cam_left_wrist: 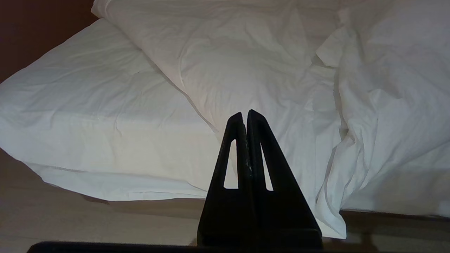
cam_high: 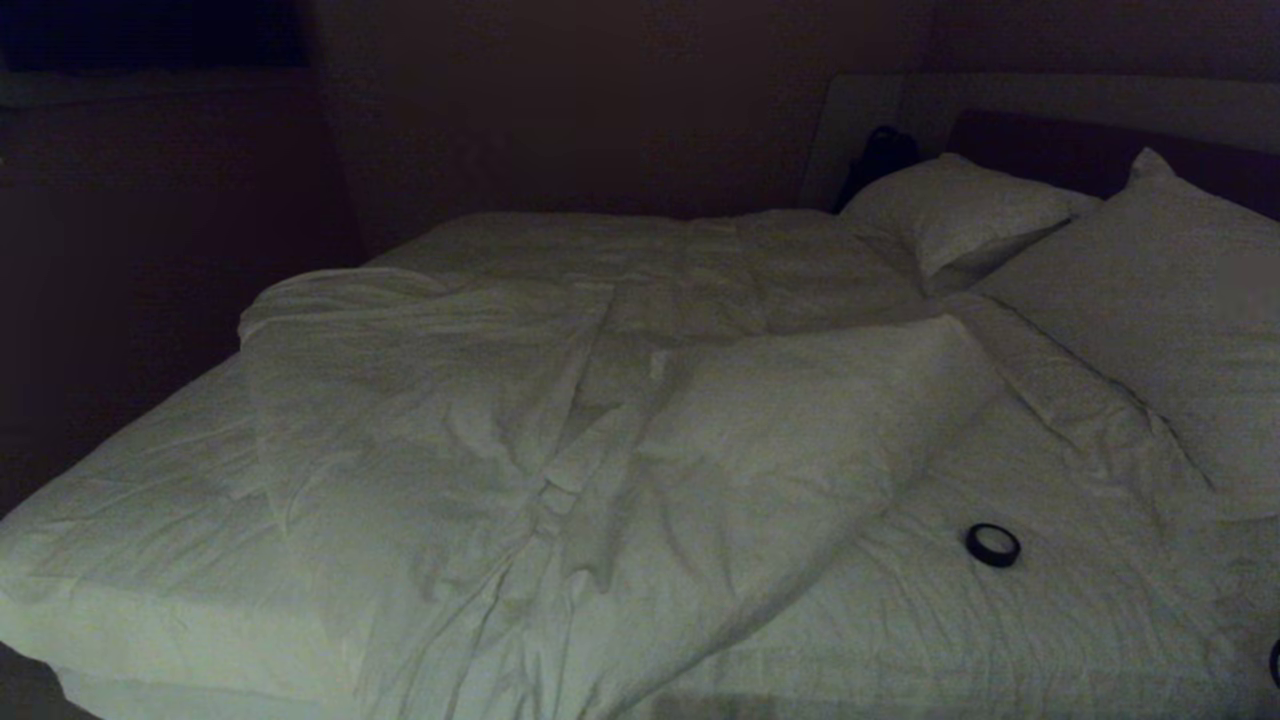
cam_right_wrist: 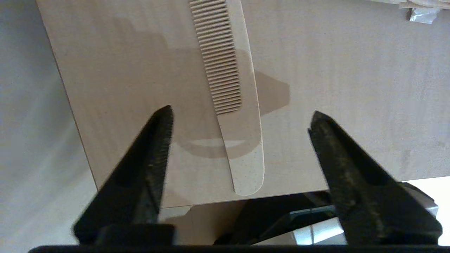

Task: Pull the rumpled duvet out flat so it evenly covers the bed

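Note:
The duvet (cam_high: 560,420) lies rumpled and bunched down the middle of the bed (cam_high: 130,500), its near part spilling over the front edge. Bare mattress sheet shows on the left and on the right near the pillows. In the left wrist view the duvet (cam_left_wrist: 253,63) drapes over the mattress edge (cam_left_wrist: 88,98), and my left gripper (cam_left_wrist: 245,113) is shut and empty in front of it, not touching. My right gripper (cam_right_wrist: 242,112) is open and empty, away from the bed, above a pale wooden surface (cam_right_wrist: 351,88). Neither arm shows in the head view.
Two white pillows (cam_high: 960,210) (cam_high: 1150,300) lean at the dark headboard (cam_high: 1050,150). A small black ring (cam_high: 992,545) lies on the bare sheet at the right. A pale comb (cam_right_wrist: 225,63) lies on the wooden surface under my right gripper. Floor (cam_left_wrist: 70,218) runs along the bed's front.

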You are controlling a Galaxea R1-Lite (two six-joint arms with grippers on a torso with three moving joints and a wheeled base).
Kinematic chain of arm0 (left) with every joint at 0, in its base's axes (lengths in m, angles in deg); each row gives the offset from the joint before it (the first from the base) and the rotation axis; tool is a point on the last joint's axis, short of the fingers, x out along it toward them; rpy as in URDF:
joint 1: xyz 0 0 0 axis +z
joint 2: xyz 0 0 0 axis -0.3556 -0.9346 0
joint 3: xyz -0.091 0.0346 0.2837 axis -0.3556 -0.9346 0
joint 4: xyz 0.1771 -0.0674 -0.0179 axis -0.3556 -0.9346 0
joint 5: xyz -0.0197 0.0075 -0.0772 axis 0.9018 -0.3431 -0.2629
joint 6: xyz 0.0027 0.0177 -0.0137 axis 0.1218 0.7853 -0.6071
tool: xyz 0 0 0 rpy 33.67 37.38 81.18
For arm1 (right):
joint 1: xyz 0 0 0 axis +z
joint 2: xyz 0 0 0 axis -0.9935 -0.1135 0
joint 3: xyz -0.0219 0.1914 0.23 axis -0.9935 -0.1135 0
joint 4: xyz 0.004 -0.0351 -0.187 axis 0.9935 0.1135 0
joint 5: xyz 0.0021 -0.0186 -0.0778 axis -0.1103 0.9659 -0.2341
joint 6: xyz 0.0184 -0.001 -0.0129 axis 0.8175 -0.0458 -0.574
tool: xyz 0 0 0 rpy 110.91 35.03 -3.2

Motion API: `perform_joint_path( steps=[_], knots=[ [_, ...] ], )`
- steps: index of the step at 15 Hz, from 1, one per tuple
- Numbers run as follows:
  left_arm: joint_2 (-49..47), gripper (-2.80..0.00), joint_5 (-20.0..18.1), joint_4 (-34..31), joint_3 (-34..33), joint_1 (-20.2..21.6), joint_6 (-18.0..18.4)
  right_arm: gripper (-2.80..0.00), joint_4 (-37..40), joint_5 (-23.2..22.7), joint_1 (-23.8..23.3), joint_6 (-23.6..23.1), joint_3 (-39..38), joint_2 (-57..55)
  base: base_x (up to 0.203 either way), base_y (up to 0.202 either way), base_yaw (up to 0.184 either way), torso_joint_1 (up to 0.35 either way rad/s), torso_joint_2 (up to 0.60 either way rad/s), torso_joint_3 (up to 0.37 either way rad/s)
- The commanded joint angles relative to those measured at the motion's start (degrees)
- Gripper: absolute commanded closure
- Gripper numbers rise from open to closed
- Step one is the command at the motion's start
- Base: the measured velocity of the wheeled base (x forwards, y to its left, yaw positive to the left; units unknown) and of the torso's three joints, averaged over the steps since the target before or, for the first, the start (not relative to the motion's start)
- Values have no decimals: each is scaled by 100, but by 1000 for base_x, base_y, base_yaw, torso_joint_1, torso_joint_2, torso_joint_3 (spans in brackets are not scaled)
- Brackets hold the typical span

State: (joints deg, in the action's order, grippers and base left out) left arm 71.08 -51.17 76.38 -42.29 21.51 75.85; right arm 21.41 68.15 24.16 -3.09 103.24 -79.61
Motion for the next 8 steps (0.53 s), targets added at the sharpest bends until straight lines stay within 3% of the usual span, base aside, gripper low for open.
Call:
perform_joint_path(
  steps=[1, 6, 8],
  knots=[
    [-2, 0, 7, 1, 0, 2, -2, -280, -96, 8, -1, 27, -7, 2, 0, 0, 0, 0, 0, 0],
    [-2, 0, -2, 1, 0, 2, -2, -280, -271, -159, 2, 24, -108, 185, 0, 0, 0, 0, 0, 0],
    [-2, 0, -2, 1, 6, 2, -2, -280, -471, -704, 6, -3, -327, 650, 0, 0, 0, 0, 0, 0]
  ],
)
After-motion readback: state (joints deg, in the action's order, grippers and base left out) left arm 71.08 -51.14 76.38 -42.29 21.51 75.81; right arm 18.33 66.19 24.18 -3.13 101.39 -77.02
